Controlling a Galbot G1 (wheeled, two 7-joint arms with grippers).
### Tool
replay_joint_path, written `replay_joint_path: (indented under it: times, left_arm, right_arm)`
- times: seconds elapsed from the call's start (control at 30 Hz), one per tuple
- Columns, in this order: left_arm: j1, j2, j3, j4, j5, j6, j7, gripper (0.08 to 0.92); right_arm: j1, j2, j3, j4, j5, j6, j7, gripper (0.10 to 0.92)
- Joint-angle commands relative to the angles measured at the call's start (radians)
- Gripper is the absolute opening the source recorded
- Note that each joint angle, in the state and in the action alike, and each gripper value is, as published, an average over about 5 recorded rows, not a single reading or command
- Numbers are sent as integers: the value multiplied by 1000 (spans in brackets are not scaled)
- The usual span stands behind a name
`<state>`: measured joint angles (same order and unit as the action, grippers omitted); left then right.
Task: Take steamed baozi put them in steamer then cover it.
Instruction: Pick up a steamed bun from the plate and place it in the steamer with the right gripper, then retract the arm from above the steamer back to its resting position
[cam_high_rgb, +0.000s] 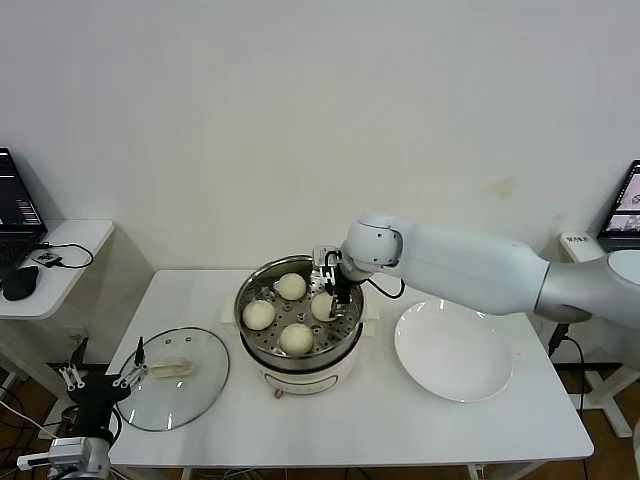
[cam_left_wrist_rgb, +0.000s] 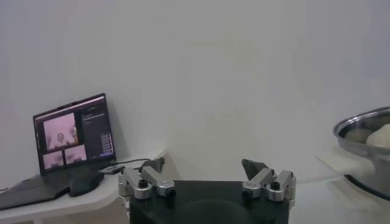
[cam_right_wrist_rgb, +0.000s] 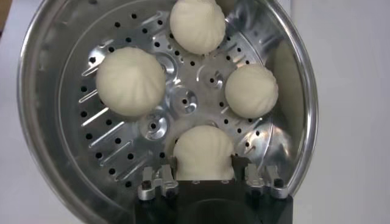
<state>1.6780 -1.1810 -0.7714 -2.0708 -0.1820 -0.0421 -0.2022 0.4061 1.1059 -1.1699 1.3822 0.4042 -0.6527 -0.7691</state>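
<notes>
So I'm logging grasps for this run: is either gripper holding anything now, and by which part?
Left gripper: nothing. Right gripper straddles the fourth baozi by its sides; whether it grips cannot be told.

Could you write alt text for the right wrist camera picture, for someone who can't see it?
Four white baozi sit on the perforated tray of a shiny steel steamer, seen from above. The right claw straddles the nearest bun, its fingers open on either side.

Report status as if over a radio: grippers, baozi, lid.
Right gripper open around fourth baozi in steamer. Left gripper open, idle beside lid. Plate empty; lid off.
</notes>
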Motion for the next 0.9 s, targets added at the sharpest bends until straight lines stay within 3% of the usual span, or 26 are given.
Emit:
replay_joint_path:
  times: [0.03, 0.13, 0.27, 0.47, 0.63, 0.9]
  left_arm:
    - [1, 0, 0, -3, -1, 0, 0, 823]
    - [0, -1, 1, -5, -3, 0, -1, 823]
    - [-3, -1, 6, -4, -3, 0, -1, 823]
    - [-4, -3, 15, -1, 0, -1, -1, 823]
    - [-6, -7, 19, 6, 6, -11, -3, 823]
    - [-25, -18, 37, 65, 136, -12, -48, 823]
  right_arm:
    - [84, -100, 28, 120, 90, 10, 60, 804]
    - [75, -180, 66, 194, 163, 44, 184, 818]
    - [-59, -293, 170, 288, 256, 164, 501, 823]
    - [-510, -480, 502, 424, 175, 363, 783, 823]
    - [-1107, -466, 1058, 451, -39, 579, 821, 823]
    - [-1678, -56, 1738, 434, -277, 736, 652, 823]
